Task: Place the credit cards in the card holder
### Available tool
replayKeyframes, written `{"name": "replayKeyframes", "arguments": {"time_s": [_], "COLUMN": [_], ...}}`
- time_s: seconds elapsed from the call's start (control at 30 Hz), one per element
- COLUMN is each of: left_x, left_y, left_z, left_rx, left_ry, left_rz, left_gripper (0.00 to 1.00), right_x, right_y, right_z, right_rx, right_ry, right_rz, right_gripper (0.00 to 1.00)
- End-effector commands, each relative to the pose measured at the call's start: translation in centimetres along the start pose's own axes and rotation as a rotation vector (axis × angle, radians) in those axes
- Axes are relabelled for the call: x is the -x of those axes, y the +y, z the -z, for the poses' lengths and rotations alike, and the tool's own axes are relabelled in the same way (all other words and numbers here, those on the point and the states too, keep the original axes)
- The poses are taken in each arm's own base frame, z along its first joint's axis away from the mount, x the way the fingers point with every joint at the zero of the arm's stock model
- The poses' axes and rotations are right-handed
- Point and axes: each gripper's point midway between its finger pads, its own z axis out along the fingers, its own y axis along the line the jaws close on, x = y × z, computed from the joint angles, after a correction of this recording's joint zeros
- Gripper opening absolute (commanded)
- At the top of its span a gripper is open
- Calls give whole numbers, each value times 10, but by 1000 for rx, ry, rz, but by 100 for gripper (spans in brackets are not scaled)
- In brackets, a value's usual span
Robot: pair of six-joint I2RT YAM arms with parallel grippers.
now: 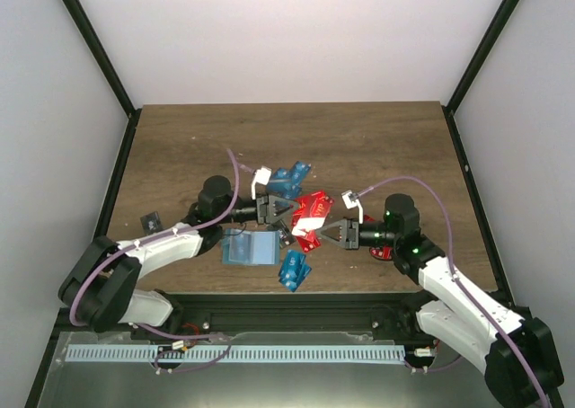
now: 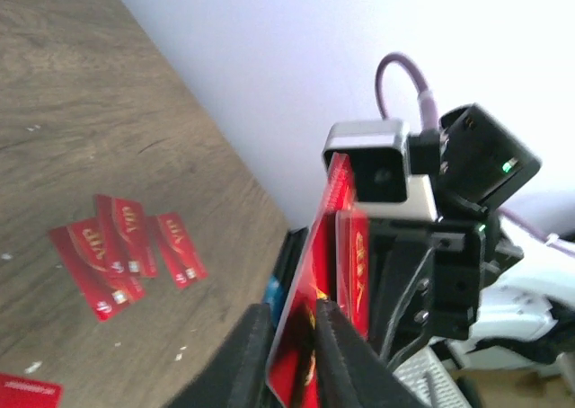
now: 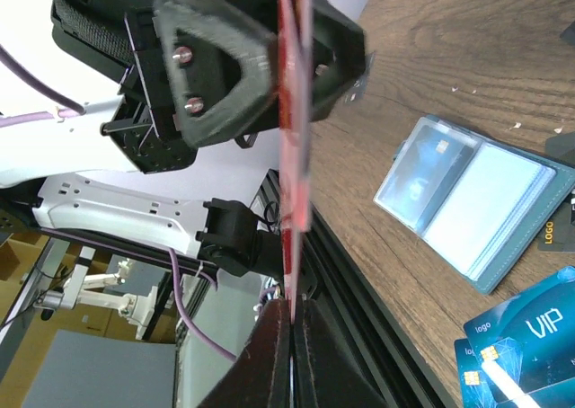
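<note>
A red credit card (image 1: 312, 221) hangs on edge above the table between my two grippers. My right gripper (image 1: 338, 232) is shut on one end of it; its fingers (image 3: 274, 354) pinch the card (image 3: 293, 183) edge-on. My left gripper (image 1: 280, 210) faces it, and its jaws are still closing around the other end of the card (image 2: 305, 309), not yet shut on it. A second red card (image 2: 357, 255) shows just behind the first. The teal card holder (image 1: 250, 247) lies open and flat below the left gripper, its clear pockets up (image 3: 476, 206).
Loose red cards (image 1: 314, 206) lie under the grippers, with more on the wood (image 2: 126, 246). Blue cards sit at the back (image 1: 292, 176) and near the front edge (image 1: 294, 270). A black card (image 1: 151, 220) lies far left. The table's black front rail (image 1: 296, 298) is close.
</note>
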Motion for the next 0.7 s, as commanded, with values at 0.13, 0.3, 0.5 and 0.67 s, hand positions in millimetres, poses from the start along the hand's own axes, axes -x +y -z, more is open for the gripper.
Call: {"name": "replayKeyframes", "arguments": {"time_s": [0.13,0.3,0.5,0.67], "left_x": [17,35,53,51], "left_y": [2,15,44,41], "left_z": [-2,9,35,50], "left_rx": [47,188,465,517], "left_ry": [-44,-130,-229,-241], "left_rz": [-49,-74,-87,-92], "left_gripper": [4,4,4,4], "right_x": [8,-2,-10,-12], "right_y": [-3,-34,-93,-131], "right_z": [-1,-3,2,8], "right_rx": [-16,-96,-309,-496], "right_ry": [-9,-1,-28,-22], "right_rz": [22,-56,-210,-299], "right_gripper": [1,1,1,41]}}
